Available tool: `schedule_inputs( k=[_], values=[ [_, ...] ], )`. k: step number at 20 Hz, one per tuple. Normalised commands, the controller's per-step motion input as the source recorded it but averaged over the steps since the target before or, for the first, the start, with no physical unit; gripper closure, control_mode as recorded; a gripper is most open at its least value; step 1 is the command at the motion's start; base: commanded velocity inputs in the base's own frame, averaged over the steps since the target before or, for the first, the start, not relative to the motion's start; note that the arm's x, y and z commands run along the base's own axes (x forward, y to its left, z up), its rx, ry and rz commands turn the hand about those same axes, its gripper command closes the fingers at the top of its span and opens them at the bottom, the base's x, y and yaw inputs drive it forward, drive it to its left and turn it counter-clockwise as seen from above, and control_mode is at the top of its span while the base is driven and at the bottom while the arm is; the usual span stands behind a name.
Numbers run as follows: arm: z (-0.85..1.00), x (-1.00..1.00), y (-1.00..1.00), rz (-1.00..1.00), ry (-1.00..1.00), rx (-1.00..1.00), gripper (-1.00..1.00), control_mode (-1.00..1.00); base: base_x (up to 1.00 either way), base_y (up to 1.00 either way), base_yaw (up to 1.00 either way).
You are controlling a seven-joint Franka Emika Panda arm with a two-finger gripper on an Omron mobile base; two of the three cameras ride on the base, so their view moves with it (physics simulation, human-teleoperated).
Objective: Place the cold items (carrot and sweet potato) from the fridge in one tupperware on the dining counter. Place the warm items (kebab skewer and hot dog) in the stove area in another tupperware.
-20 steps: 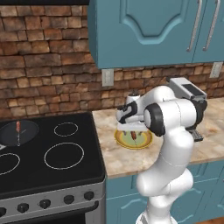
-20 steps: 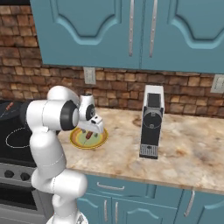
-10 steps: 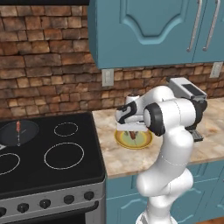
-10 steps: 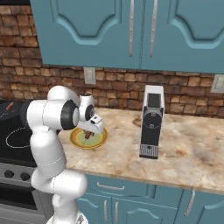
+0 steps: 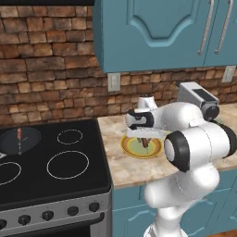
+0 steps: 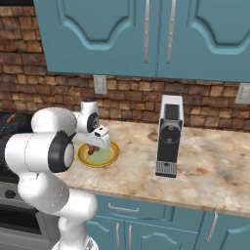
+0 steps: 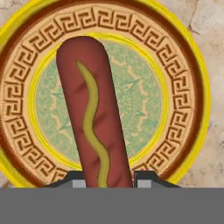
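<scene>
One dark red hot dog [image 7: 94, 113] with a wavy mustard stripe is held up above the yellow-rimmed patterned plate [image 7: 183, 87], and I see my gripper [image 7: 108, 177] pinching its near end.

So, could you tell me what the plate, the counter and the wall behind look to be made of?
Plate: probably glazed ceramic, judging by its glossy yellow rim and printed key-pattern band. Counter: looks like polished stone, beige with marbled veining. Wall: rough brick, with red-brown blocks and dark mortar joints. All rendered, so these are looks only.
</scene>
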Motion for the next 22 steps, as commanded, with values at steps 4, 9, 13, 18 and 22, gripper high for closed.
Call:
schedule_inputs(
  k=[4,9,13,18,22],
  values=[
    [0.84,-1.00,0.00,0.00,-0.10,0.00,1.00,-1.00,0.00,0.00,0.00],
    [1.00,-0.99,0.02,0.00,-0.01,0.00,1.00,-1.00,0.00,0.00,0.00],
    [0.58,-0.42,0.01,0.00,0.08,0.00,1.00,-1.00,0.00,0.00,0.00],
    [0.00,0.00,-0.04,0.00,0.00,0.00,1.00,-1.00,0.00,0.00,0.00],
    [0.00,0.00,0.00,0.00,0.00,0.00,1.00,-1.00,0.00,0.00,0.00]
  ],
)
